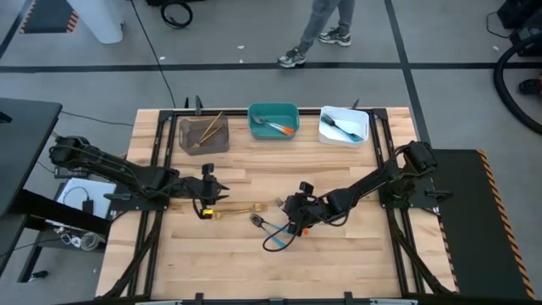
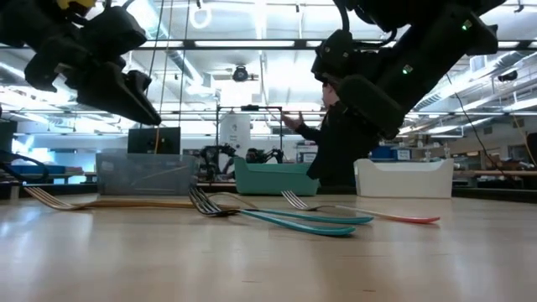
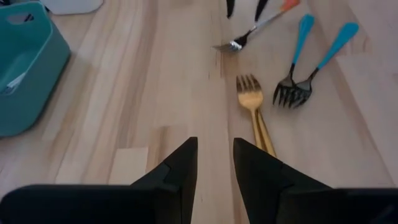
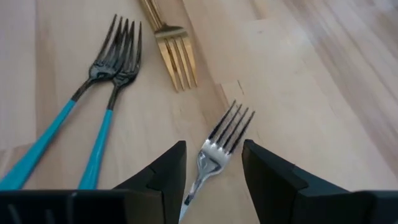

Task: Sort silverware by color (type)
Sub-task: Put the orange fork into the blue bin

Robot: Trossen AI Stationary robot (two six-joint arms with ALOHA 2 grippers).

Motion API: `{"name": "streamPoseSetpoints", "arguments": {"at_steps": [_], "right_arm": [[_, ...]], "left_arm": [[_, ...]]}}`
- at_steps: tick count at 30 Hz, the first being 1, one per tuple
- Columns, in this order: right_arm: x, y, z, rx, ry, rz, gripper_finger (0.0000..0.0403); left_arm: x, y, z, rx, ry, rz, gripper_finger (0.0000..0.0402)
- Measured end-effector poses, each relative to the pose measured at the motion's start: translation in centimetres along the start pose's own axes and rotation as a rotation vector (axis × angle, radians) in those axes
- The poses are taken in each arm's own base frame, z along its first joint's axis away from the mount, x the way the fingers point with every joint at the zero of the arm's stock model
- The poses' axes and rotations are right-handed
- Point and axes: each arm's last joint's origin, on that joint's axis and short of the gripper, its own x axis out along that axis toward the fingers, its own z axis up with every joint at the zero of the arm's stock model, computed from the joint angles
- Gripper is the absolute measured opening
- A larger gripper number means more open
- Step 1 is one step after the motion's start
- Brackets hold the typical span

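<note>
Several pieces of silverware lie flat on the wooden table. A gold fork (image 3: 251, 99) lies just ahead of my left gripper (image 3: 215, 155), which hovers open above the wood. Two blue-handled dark forks (image 4: 111, 68) lie side by side, their tines overlapping. A silver fork with an orange handle (image 4: 221, 138) lies between the open fingers of my right gripper (image 4: 213, 158), which hangs a little above it (image 2: 369, 109). In the high view the grippers (image 1: 216, 191) (image 1: 286, 209) face each other at mid-table.
Along the far edge stand a grey bin (image 1: 203, 134) with gold pieces, a teal bin (image 1: 273, 121) with orange-handled pieces and a white bin (image 1: 344, 125) with a dark fork. A person (image 1: 322, 34) stands beyond the table.
</note>
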Motion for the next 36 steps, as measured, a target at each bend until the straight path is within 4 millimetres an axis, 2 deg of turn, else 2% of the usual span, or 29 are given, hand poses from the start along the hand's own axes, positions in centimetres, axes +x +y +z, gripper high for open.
{"name": "streamPoseSetpoints", "arguments": {"at_steps": [10,19,29,36], "right_arm": [[0.8,0.1,-0.6,-0.010,0.035,0.024,0.0165],[0.9,0.5,-1.3,0.033,0.032,-0.015,0.0164],[1.4,1.3,-2.8,-0.022,0.083,-0.020,0.0163],[1.7,1.4,-3.0,-0.024,0.093,-0.019,0.0135]], "left_arm": [[0.1,0.5,0.4,-0.099,-0.038,0.024,0.0111],[0.1,0.4,0.2,-0.093,-0.018,0.025,0.0111],[0.1,0.4,0.2,-0.085,-0.014,0.025,0.0111],[0.1,0.4,0.2,-0.081,-0.013,0.025,0.0111]]}}
